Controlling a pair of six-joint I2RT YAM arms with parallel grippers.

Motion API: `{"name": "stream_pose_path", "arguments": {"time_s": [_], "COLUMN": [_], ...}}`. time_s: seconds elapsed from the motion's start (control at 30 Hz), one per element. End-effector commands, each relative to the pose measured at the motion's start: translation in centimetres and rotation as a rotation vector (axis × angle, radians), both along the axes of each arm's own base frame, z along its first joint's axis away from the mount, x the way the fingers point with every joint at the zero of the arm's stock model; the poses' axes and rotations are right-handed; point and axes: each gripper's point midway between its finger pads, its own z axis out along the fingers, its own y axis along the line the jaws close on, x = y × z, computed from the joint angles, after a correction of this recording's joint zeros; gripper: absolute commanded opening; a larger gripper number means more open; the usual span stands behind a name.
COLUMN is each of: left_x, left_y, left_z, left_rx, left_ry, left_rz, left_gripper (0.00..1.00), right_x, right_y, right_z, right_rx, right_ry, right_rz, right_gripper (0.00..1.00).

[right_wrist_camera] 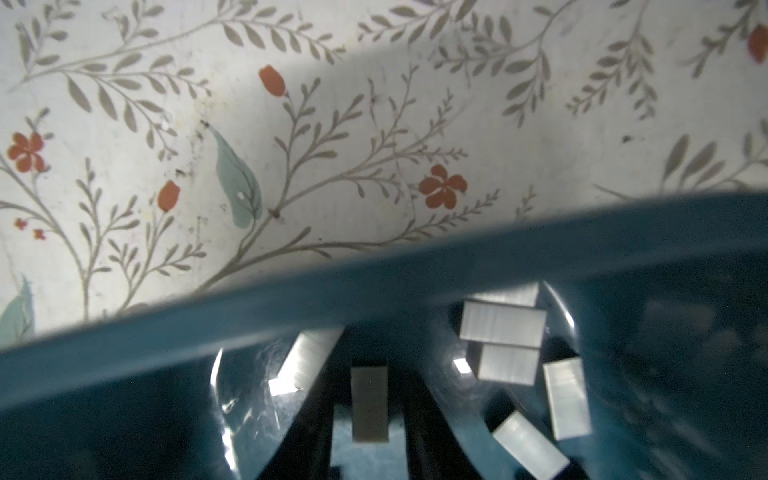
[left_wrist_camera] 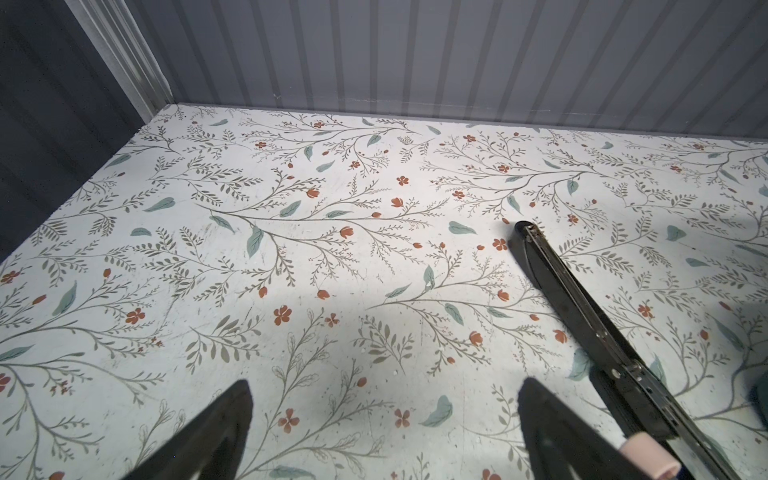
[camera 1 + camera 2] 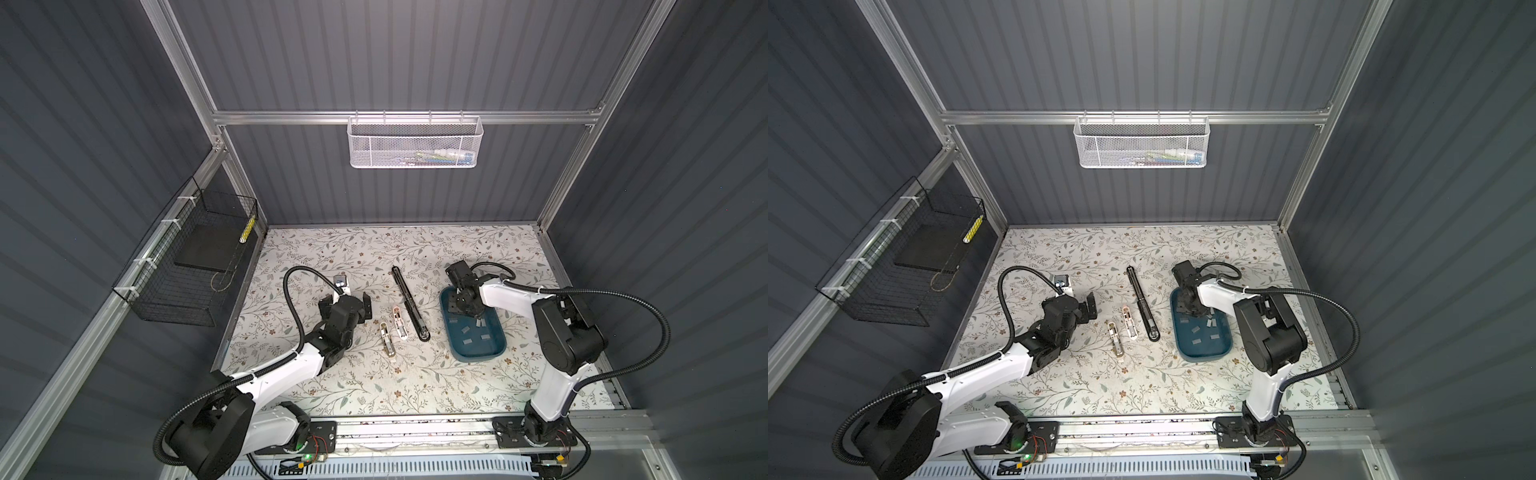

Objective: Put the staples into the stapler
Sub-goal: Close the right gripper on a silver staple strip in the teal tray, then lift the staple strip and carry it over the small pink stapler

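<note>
Right of centre on the floral-printed tabletop [image 3: 415,386] sits a shallow teal plastic tray [image 3: 478,358]. The staples [image 3: 466,330], short flat grey metal strips, lie loose on its floor, several bunched at its far end. A white mesh basket [image 3: 415,145] hung on the far rail holds a few small items too blurred to name. A black wire basket [image 3: 174,307] on the left wall holds a dark flat slab [image 3: 203,249] and a yellow-spotted stick [image 3: 247,230]. Left of the tray, a long black stapler [image 3: 409,303] lies opened out flat, running near to far. Two small pale staplers [image 3: 400,324] lie opened on its left. The right gripper [image 1: 369,365] points down into the tray's far end, its arm folded at the elbow above the tray's right side. In the right wrist view its jaws stand narrowly apart on either side of one grey strip [image 1: 370,409]; whether they press it cannot be told. The left gripper [image 3: 349,302] is to the left of the staplers, touching none. It hangs low over bare tabletop with its jaws spread wide and nothing between them, on an arm reaching out from the near-left base.
</note>
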Motion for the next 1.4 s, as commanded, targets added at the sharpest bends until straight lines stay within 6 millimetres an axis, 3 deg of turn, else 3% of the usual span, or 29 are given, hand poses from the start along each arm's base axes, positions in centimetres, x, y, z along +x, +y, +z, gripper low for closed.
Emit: {"name": "stream_pose_path", "arguments": {"time_s": [0.0,0.57,0.97,1.2,1.37], "left_x": [0.1,0.2,0.1,0.2,0.1], "left_y": [0.3,0.1,0.1,-0.1,0.4], "left_z": [0.9,0.4,0.9,0.7,1.2], "left_rx": [0.000,0.000,-0.005,-0.009,-0.012], "left_ry": [-0.025,-0.012,-0.021,-0.009,-0.018], "left_rz": [0.009,0.007,0.003,-0.005,0.022], "left_gripper": [1.00,1.00,1.00,1.00,1.00], "right_x": [-1.0,-1.1,-1.3,-1.3,-0.4], "right_y": [-0.4,-1.2,-0.8,-1.0,-0.6], "right_z": [-1.5,-2.1,-2.6,-1.8,0.1], "right_rx": [-0.016,-0.039,-0.009,-0.011,0.012], "right_ry": [0.070,0.093,0.116,0.087,0.018], "right_rz": [0.003,-0.010,0.003,0.003,0.023], "right_gripper": [0.31,0.26,0.15,0.14,0.11]}}
